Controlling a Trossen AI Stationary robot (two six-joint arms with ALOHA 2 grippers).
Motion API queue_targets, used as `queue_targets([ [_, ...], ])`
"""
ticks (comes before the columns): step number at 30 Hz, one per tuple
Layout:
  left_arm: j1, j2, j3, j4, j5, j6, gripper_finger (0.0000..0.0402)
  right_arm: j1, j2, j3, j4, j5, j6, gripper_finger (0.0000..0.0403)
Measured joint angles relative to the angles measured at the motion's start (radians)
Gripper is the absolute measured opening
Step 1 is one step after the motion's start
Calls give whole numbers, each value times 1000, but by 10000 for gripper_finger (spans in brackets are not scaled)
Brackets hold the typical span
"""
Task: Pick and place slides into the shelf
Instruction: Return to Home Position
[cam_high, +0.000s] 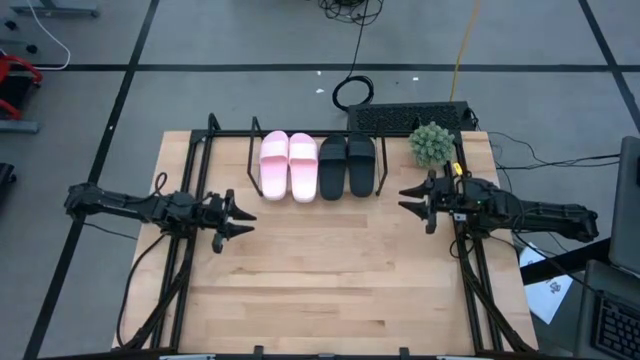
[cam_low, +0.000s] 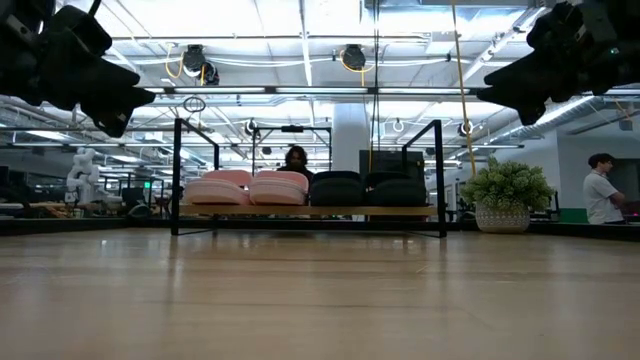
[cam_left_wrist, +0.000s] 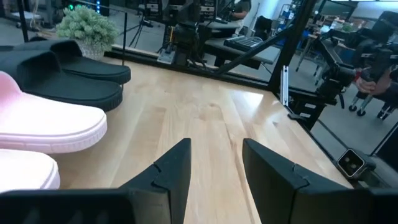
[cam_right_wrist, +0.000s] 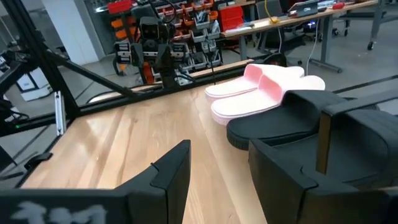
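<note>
Two dark claws hang over the middle band of the light wooden desk (cam_high: 330, 290), the left claw (cam_high: 246, 218) above its left part and the right claw (cam_high: 404, 198) above its right part, tips turned inward toward each other. Each has its two fingers spread apart with nothing between them. The left wrist view looks past its parted fingers (cam_left_wrist: 176, 171) across the planks, and the right wrist view shows the same. In the low view both are raised well off the surface. Beyond them, toward the desk's far edge, stands the low shelf (cam_low: 310, 211) of thin black metal rods framing a light wooden board. All four slides rest on it side by side in one row. The pale pink pair (cam_high: 288, 165) of wide-strapped open-toe sandals fills the left half, and the black pair (cam_high: 347, 165) of the same shape fills the right half, just beside it. The pink pair lies farther back and a little inward from the left claw, the black pair farther back and inward from the right claw; both pairs are well apart from either claw. Just beside the shelf's right end, behind the right claw, sits a small bushy green plant (cam_high: 432, 143) in a pale pot. Farther off in the room a person (cam_low: 600, 190) in a light top stands at the right.
</note>
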Motion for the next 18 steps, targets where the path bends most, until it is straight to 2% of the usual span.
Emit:
queue_targets([
  [8, 20, 0, 0, 0, -14, 14, 145, 0, 0, -149, 212, 1, -14, 153],
  [18, 43, 1, 0, -4, -27, 16, 145, 0, 0, -195, 225, 3, -9, 153],
])
